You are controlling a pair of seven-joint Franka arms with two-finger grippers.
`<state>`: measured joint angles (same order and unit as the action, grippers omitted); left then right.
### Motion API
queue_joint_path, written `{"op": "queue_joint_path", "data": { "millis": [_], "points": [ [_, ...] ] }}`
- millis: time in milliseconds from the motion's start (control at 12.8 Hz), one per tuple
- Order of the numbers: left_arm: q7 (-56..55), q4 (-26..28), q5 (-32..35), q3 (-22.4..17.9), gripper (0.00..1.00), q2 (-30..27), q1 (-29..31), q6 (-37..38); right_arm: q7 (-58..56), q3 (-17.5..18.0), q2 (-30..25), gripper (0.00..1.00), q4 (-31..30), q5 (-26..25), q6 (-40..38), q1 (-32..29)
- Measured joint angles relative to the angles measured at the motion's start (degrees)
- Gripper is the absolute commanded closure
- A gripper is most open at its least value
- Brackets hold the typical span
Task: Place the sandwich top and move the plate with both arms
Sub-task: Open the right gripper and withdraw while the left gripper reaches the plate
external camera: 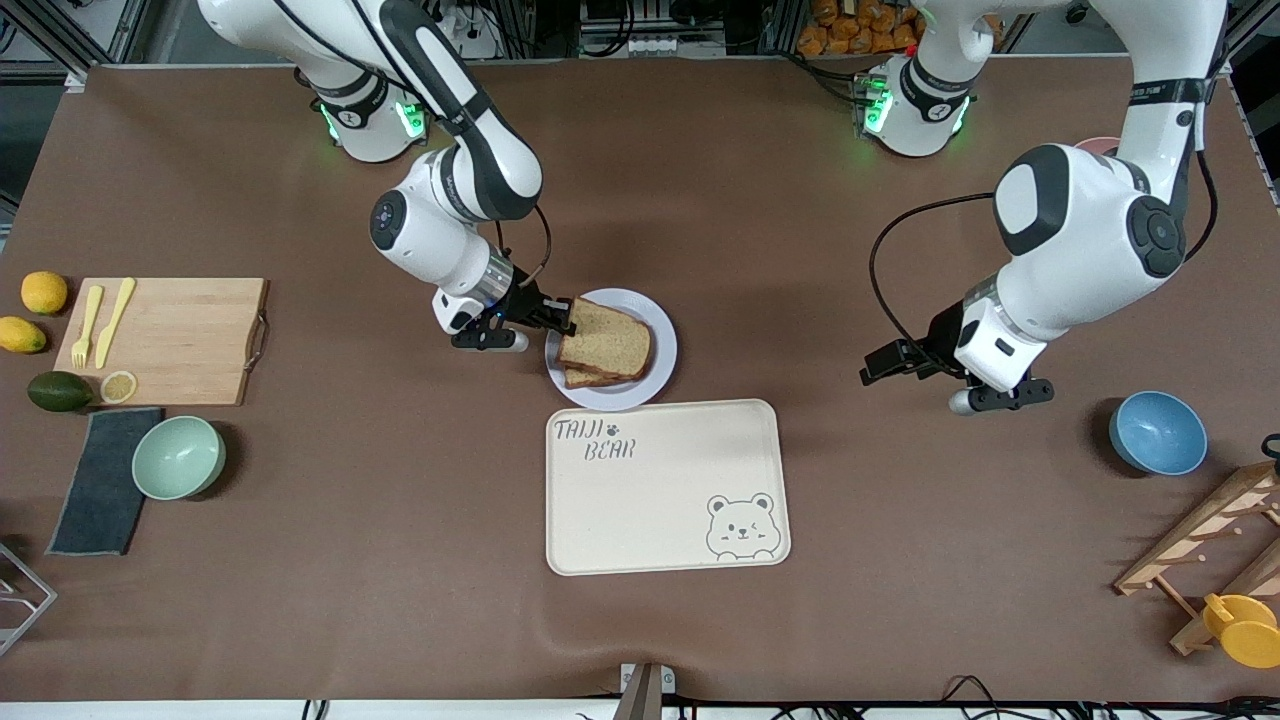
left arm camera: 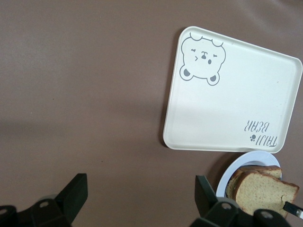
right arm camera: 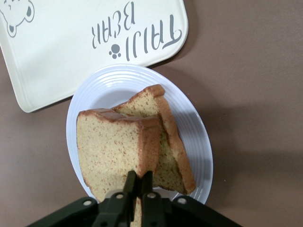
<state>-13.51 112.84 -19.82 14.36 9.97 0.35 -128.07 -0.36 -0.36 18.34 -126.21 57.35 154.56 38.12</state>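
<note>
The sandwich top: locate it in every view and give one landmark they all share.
Front view: the sandwich top lies over the plate, pinched at its edge by the right gripper.
Left wrist view: sandwich top at the lower right corner.
Right wrist view: sandwich top centre, at the fingertips.
Shared landmark: the bear-printed tray.

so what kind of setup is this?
Likely a lab bench staged as a kitchen: brown-covered table, wooden cutting board with yellow plastic cutlery, cream bear-printed tray.

A brown mat covers the table (external camera: 700,180), with metal framing and cables along its upper edge.
</note>
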Motion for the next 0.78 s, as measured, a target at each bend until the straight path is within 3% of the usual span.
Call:
{"op": "queue_joint_path", "data": {
  "millis": [78,470,548,626,783],
  "points": [
    [0.00,0.06,-0.03,0.00,0.00,0.00,0.08,0.10,0.67,0.01,0.11,0.64,0.25,0.00,-0.08,0.00],
    [0.00,-0.57,-0.19,0.03,0.00,1.71,0.00,0.01,1.21,0.04,0.34,0.63,0.61,0.02,-0.15,0.00],
    [0.00,-1.09,-0.52,0.08,0.00,2.72,-0.19,-0.17,1.24,0.01,0.35,0.51,0.69,0.02,-0.14,0.00],
    [0.06,-1.54,-1.66,0.16,0.00,3.73,-0.43,-0.70,1.28,-0.09,0.35,0.30,0.84,0.04,-0.14,0.00],
    [0.31,-2.01,-5.40,0.44,0.00,5.19,-1.04,-1.70,1.34,-0.39,0.35,0.14,1.39,0.04,-0.15,-0.03]
  ]
}}
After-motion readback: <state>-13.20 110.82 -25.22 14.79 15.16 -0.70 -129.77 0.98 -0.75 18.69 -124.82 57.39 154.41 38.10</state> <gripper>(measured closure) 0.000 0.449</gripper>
